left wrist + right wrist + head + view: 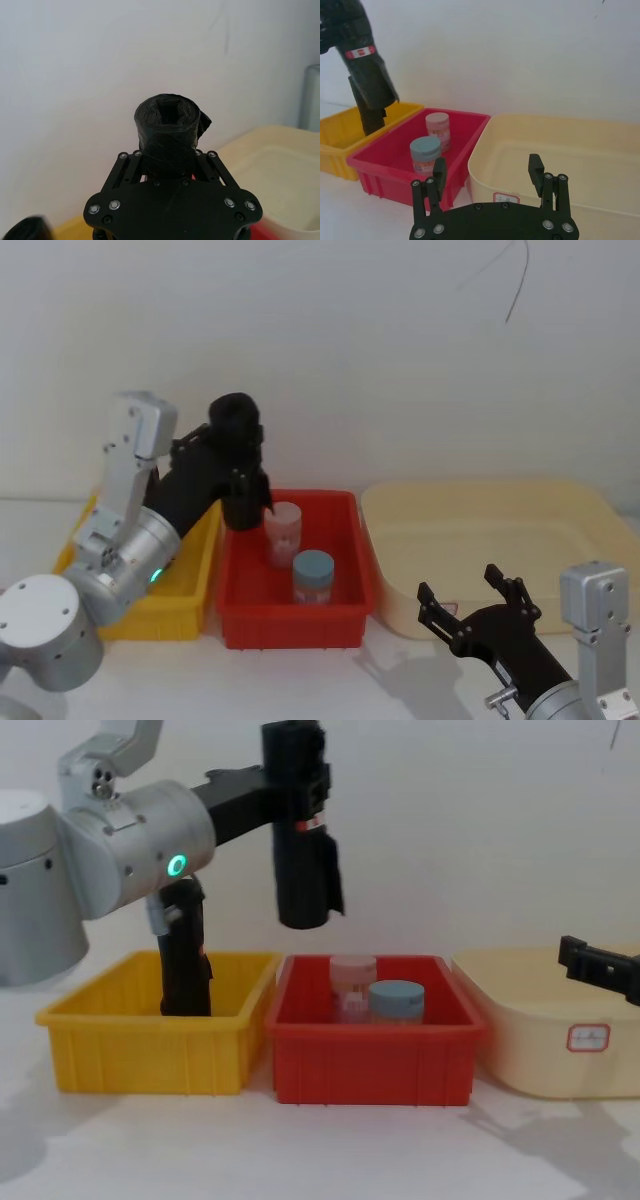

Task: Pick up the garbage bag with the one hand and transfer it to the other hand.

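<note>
I read the bag (305, 880) as black w/ a small red-and-white label (361, 52). L gripper (167, 157) and R gripper (487, 165) are both black w/ silver screws. L arm (120, 840) is silver-grey, green light (177, 866) on. Yellow bin (150, 1050), red bin (370, 1060), cream tub (530, 1050) w/ a white tag (587, 1038) edged red. Blue jar (396, 992) has a pale blue lid, pink jar (352, 965) a pink lid. 2nd roll (185, 960) is black. Bench (300, 1150) is white.
</note>
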`<state>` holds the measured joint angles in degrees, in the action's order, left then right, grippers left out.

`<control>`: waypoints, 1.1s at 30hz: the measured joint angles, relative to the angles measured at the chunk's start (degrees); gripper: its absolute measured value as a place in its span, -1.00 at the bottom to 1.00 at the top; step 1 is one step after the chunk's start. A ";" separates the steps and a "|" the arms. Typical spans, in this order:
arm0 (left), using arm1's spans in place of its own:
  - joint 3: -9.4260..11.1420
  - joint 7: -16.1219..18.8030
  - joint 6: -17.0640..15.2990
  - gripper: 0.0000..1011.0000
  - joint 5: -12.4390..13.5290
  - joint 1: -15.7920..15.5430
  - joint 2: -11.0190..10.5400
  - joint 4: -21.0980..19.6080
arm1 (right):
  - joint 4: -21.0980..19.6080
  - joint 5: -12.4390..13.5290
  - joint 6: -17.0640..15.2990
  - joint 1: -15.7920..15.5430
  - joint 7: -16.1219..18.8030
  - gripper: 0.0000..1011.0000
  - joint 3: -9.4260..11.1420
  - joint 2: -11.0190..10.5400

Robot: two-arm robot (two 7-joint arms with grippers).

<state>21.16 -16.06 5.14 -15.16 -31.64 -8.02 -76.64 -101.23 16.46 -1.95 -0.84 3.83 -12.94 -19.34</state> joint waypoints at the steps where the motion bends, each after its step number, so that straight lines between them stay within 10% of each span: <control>1: 0.38 -1.03 0.09 -0.30 -0.40 -0.53 0.31 0.43 | 0.00 0.00 0.00 0.00 0.00 0.98 0.00 0.00; 33: 8.73 -19.92 2.09 -0.30 -7.85 -12.44 10.04 20.66 | 0.00 0.00 0.00 0.00 0.00 0.98 0.00 0.00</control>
<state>29.88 -35.98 7.24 -23.01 -44.08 2.02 -55.98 -101.22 16.46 -1.95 -0.84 3.83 -12.94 -19.34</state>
